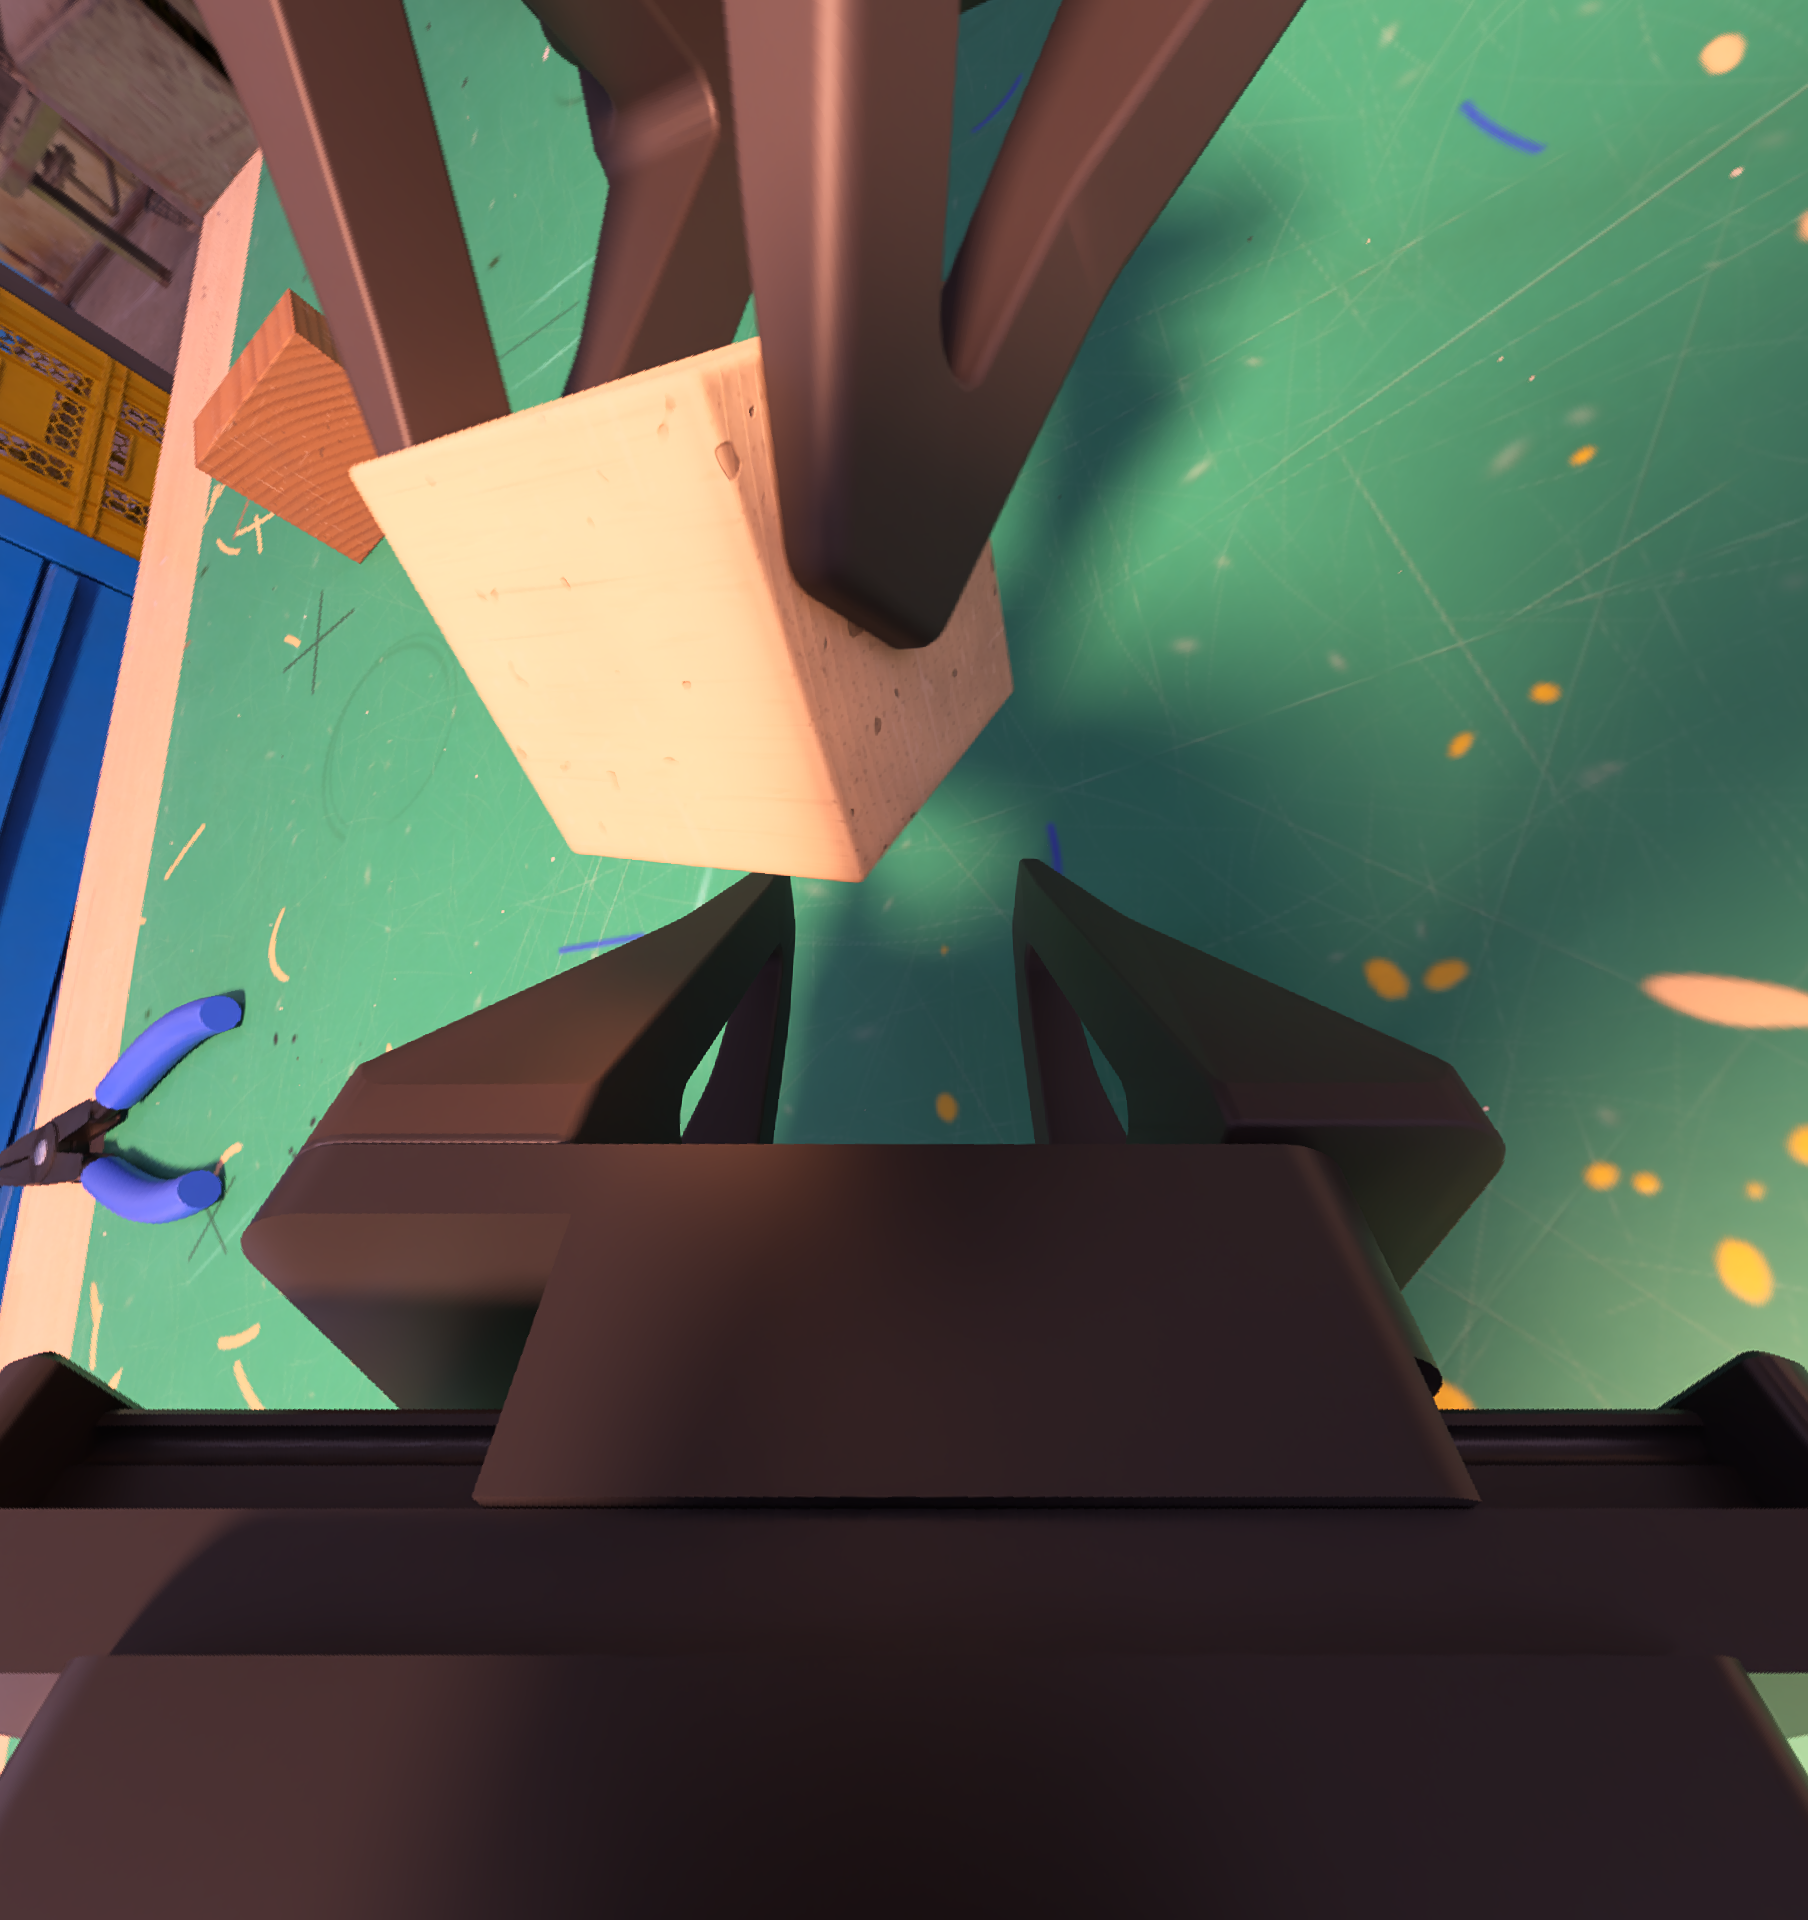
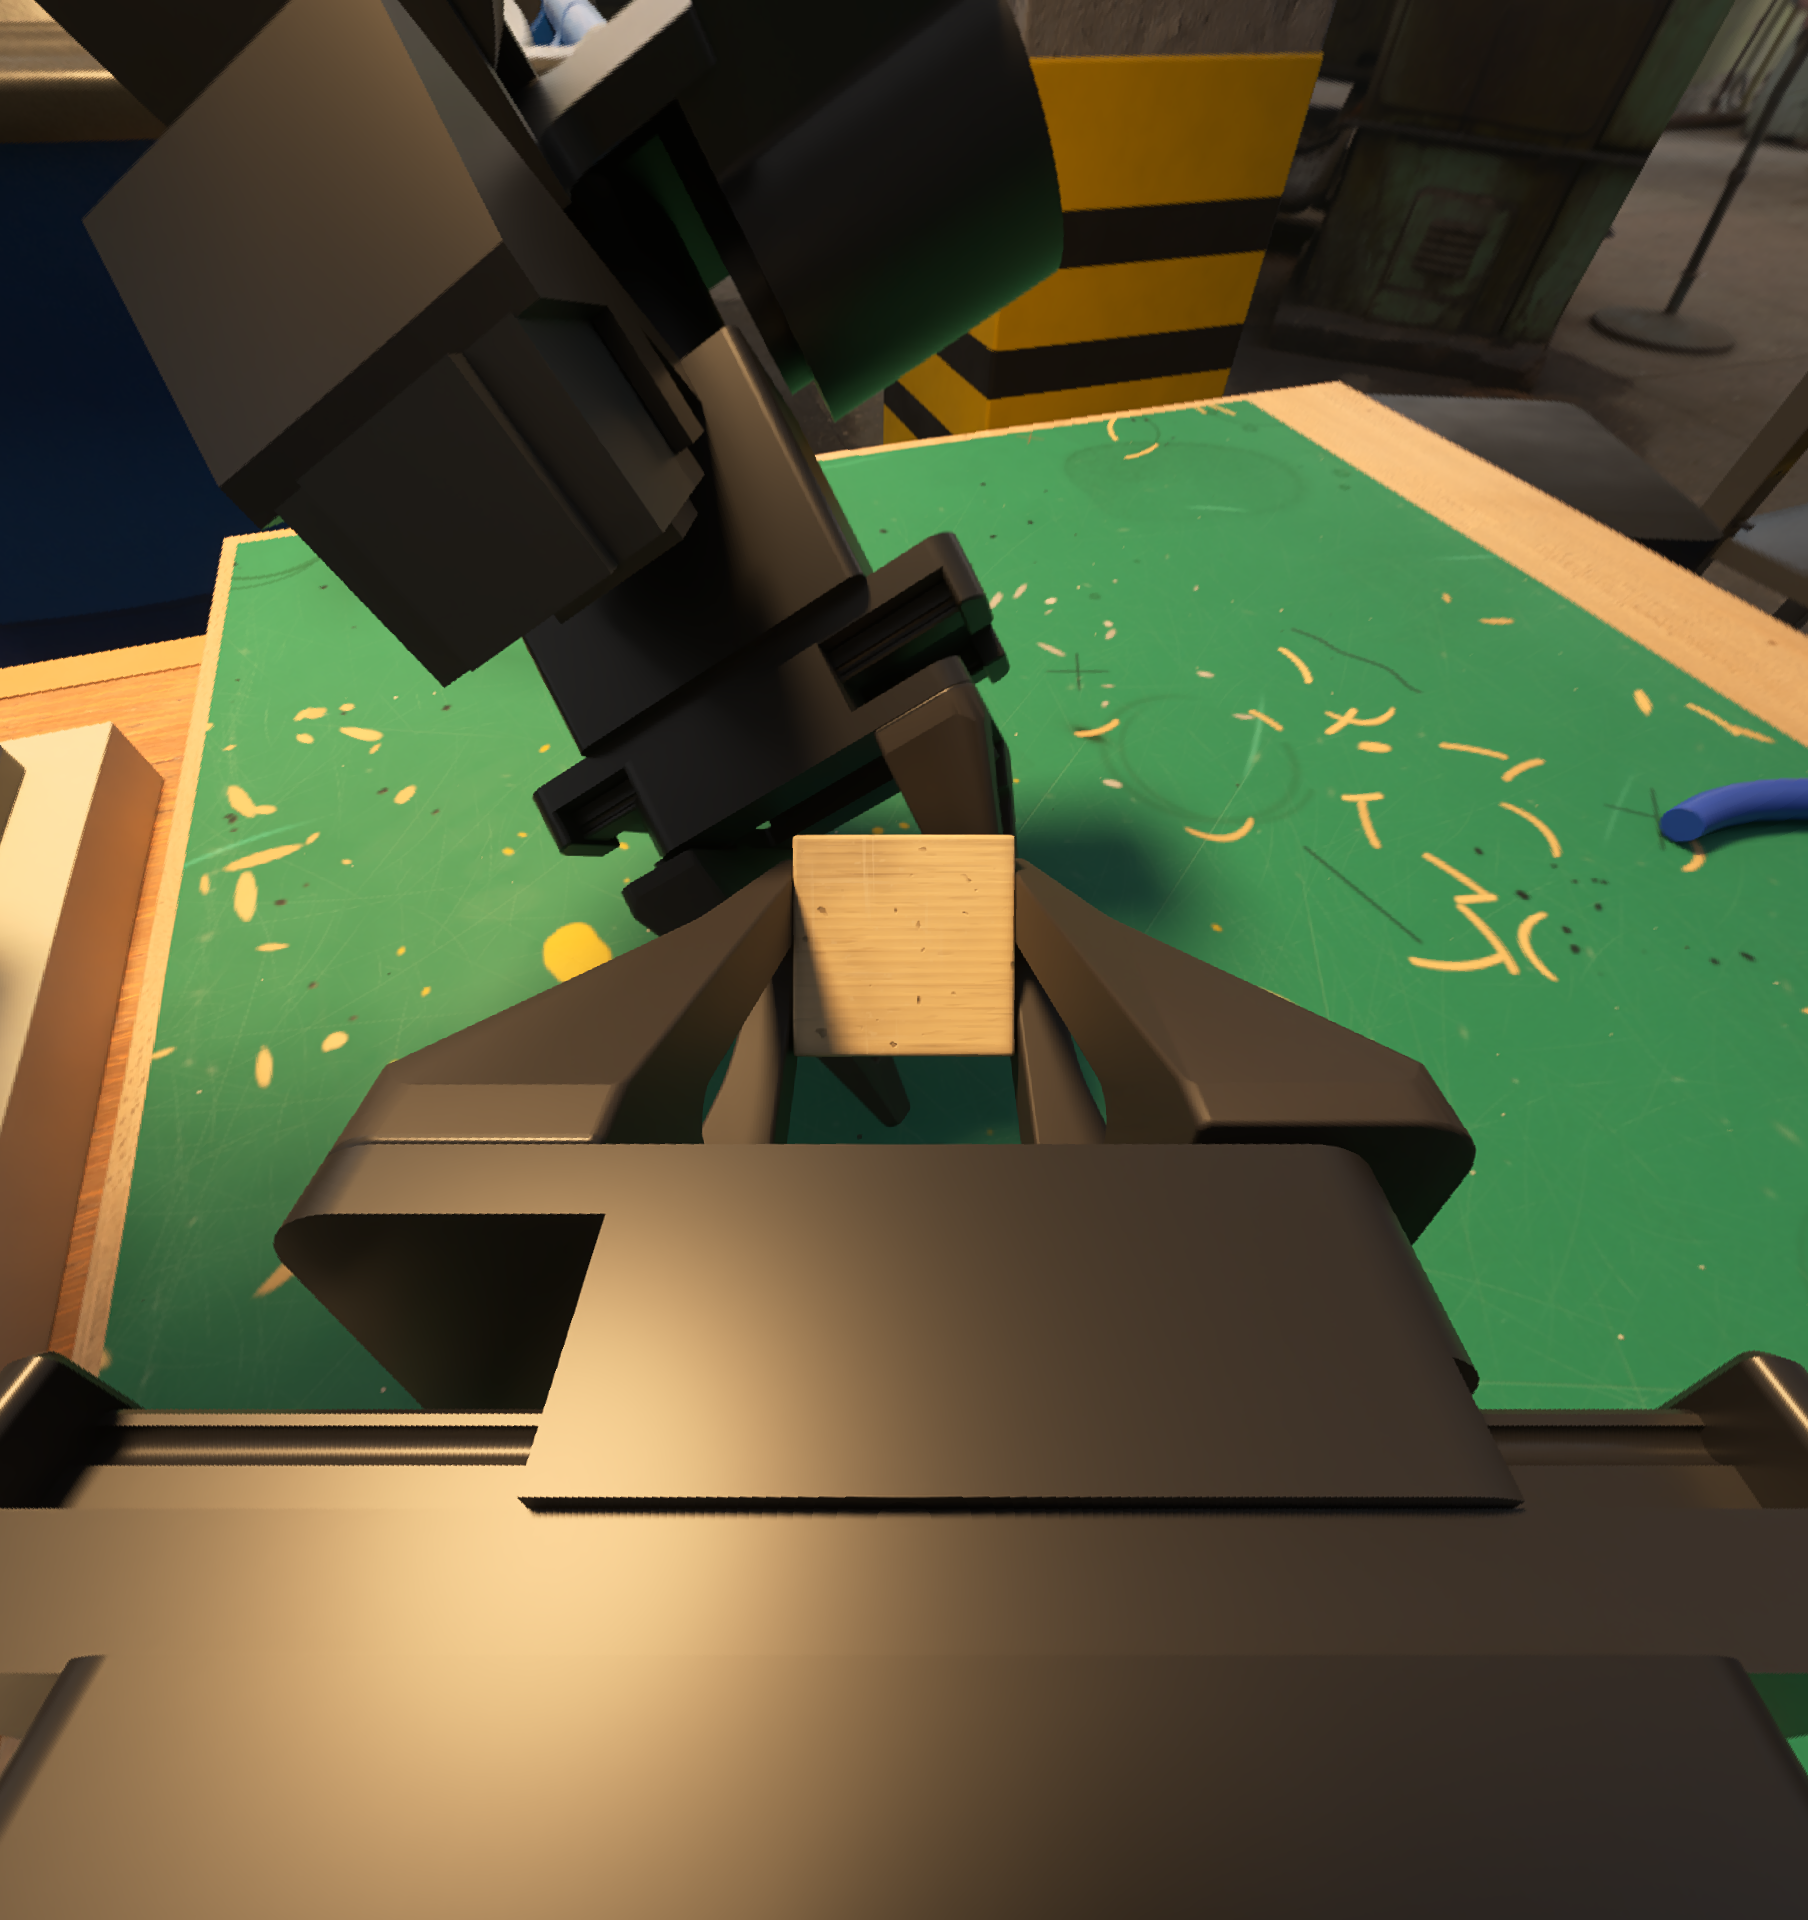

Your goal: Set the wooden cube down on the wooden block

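A pale wooden cube (image 2: 905, 945) sits between the fingers of my right gripper (image 2: 905, 873), which is shut on it and holds it above the green mat (image 2: 1295, 1143). In the left wrist view the cube (image 1: 671, 644) is clamped by the right gripper's fingers (image 1: 858, 468) coming in from the top. My left gripper (image 1: 900, 873) is open and empty, its tips just short of the cube's near corner. A reddish-brown wooden block (image 1: 276, 436) lies on the mat beyond the cube, near the table's edge. It does not show in the right wrist view.
Blue-handled pliers (image 1: 121, 1122) lie on the mat near the pale wooden table edge (image 1: 152, 727); one handle shows in the right wrist view (image 2: 1752, 805). The left arm (image 2: 567, 416) looms over the cube. A blue cabinet (image 1: 17, 831) and yellow crate (image 1: 38, 416) stand off the table.
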`<state>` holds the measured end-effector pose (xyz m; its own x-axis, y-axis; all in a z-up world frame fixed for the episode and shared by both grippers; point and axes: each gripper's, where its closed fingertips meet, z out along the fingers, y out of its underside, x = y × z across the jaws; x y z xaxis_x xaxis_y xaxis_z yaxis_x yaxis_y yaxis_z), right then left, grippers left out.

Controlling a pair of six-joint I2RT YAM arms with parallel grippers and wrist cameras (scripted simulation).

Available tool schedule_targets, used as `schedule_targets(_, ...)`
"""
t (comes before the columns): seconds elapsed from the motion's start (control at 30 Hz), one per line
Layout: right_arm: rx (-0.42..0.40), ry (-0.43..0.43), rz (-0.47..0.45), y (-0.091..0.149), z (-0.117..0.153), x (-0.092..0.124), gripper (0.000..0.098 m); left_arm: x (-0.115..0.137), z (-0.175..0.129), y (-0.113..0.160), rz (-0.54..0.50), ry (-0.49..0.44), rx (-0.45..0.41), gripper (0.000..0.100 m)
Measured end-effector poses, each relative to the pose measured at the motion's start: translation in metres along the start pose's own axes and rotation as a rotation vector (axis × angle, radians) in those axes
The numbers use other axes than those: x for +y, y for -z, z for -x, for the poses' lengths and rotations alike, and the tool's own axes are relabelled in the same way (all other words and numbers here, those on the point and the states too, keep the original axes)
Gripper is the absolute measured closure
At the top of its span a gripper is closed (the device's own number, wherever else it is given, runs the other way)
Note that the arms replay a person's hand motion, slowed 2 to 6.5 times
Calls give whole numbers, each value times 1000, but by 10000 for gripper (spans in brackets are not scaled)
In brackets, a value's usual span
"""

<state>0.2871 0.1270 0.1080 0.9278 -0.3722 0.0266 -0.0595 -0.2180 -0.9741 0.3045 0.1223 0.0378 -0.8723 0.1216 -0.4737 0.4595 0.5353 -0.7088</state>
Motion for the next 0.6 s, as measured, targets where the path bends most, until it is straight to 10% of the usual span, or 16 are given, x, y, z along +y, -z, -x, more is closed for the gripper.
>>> schedule_targets(0.6,-77,-171,34,2,-1,8,660,9,4,-1,57,-90,-60,639)
